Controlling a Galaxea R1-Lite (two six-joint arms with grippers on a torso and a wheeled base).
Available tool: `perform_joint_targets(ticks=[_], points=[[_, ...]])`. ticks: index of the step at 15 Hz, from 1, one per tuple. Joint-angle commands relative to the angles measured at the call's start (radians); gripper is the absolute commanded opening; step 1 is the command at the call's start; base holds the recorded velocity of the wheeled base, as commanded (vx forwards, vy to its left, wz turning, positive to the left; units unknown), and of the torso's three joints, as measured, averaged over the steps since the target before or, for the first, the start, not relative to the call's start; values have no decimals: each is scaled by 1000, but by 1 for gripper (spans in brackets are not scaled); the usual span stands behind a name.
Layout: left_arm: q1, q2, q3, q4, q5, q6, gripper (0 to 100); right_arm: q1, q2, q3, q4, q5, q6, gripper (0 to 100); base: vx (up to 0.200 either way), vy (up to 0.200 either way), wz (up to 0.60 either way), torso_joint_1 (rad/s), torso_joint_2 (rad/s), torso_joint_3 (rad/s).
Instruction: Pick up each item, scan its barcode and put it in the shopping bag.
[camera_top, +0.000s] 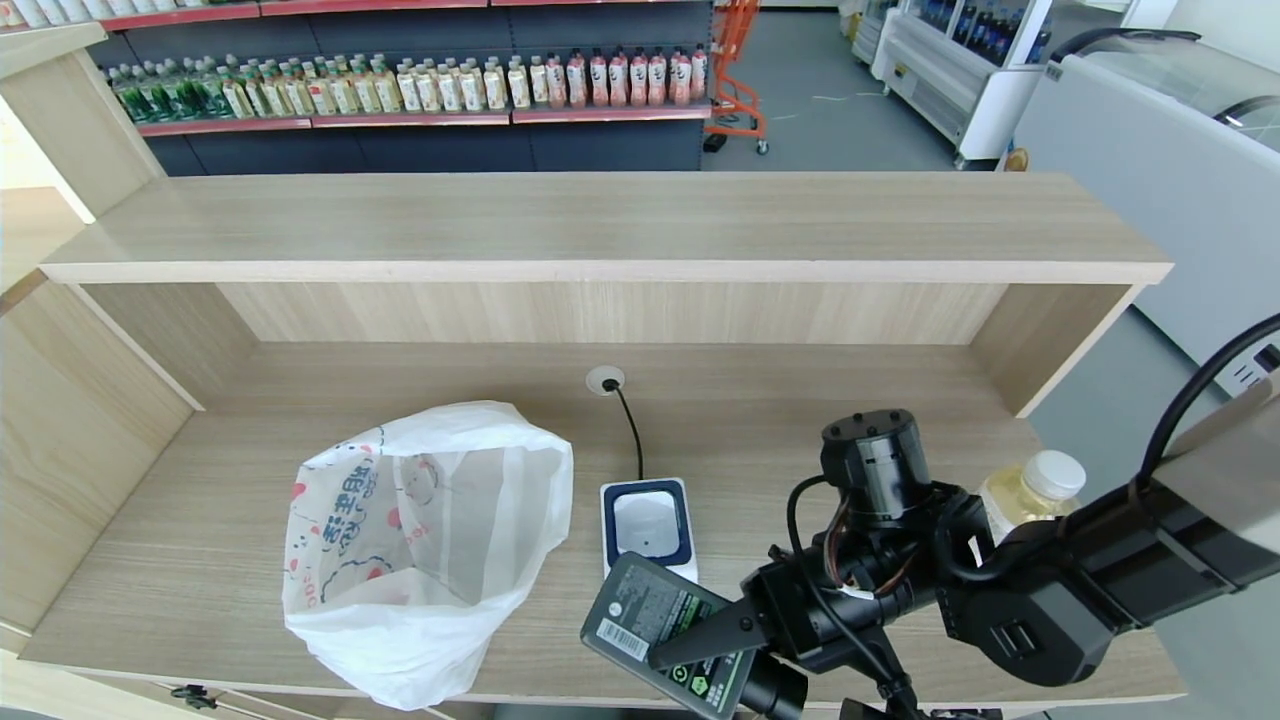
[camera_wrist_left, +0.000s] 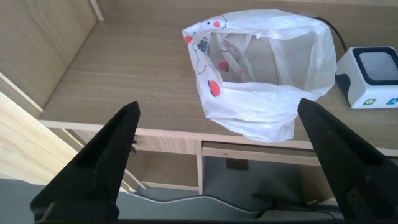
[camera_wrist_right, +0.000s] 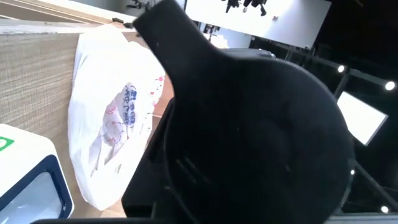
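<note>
The left fingers (camera_wrist_left: 102, 162) are spread wide and hold nothing, hanging off the near edge of the worktop (camera_top: 200, 560) in front of the shopping bag (camera_top: 420, 540). The bag sits slumped on the worktop with its mouth open upward and the scanner (camera_top: 648, 525) just beside it. It looks empty inside, though the print shows through the thin plastic. To the right, the right fingers (camera_top: 715, 638) are closed on a dark flat packet (camera_top: 650, 615), held over the near edge of the worktop, just in front of the scanner. Its barcode faces upward, not at the scanner window, so I judge a scan could miss unless the packet is turned. The hold looks to be across the middle, but the packet could swing or slip during that turn and go off the worktop edge. The soft bag rim could also fold under the packet and let it land outside. Only the upper finger is plain to see. The one beneath is covered by the packet, and up close a dark shape blocks the grip, so how deep the hold goes is unclear. The packet's near corner is cut off. Farthest right, a bottle (camera_top: 1030, 495) stands half hidden close behind the right arm, which could knock it.
</note>
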Motion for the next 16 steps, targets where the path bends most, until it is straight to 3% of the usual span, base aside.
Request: perform_joint_targets(ticks=[1,16], points=[[0,0,0,0,0,0,100,4,8,-1,0,0,0,0,0,0,0,0,0,0],[0,0,0,0,1,0,100,10,5,9,-3,6,-3,0,0,0,0,0,0,0]])
